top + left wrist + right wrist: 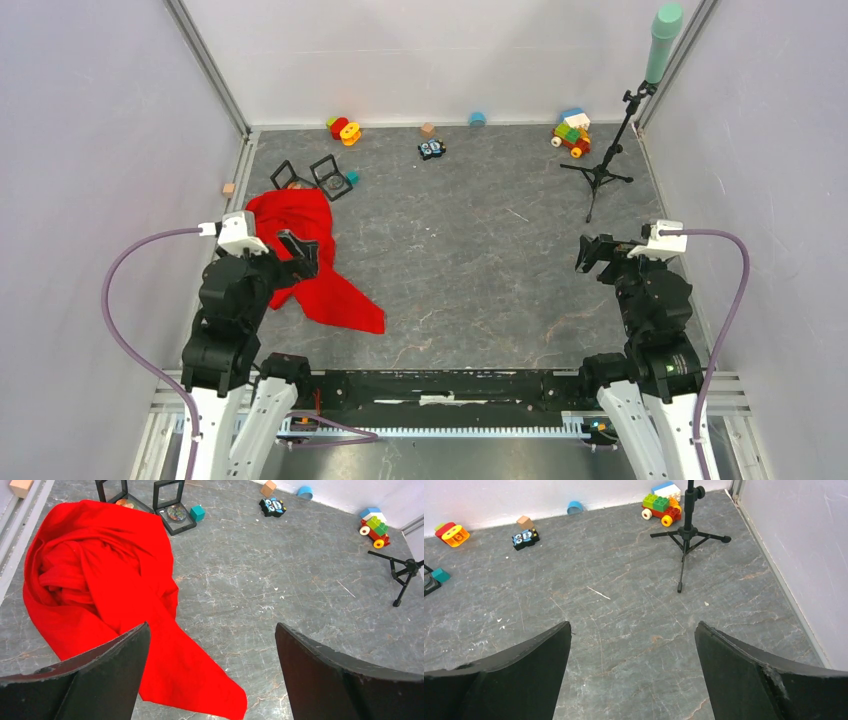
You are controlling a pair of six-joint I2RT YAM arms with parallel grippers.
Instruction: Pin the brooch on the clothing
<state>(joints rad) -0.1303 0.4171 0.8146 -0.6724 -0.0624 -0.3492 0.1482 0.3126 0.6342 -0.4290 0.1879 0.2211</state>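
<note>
1. Table: grey marbled top, pale walls on three sides.
2. Red T-shirt: crumpled heap at 9 o'clock, with one pointed end trailing toward 7 o'clock.
3. Left gripper: over the shirt's middle.
4. Right gripper: at 3 o'clock, over bare table.
5. Left black case and right black case: open, at 10 o'clock, just beside the shirt's far edge. Contents too small to tell.
6. Teal cube: just beside the right case.
7. Far edge: red-and-yellow toy at 11 o'clock, small black toy at 12, brick car at 1.
8. Tripod stand: at 2 o'clock, topped by a green cylinder.
</note>
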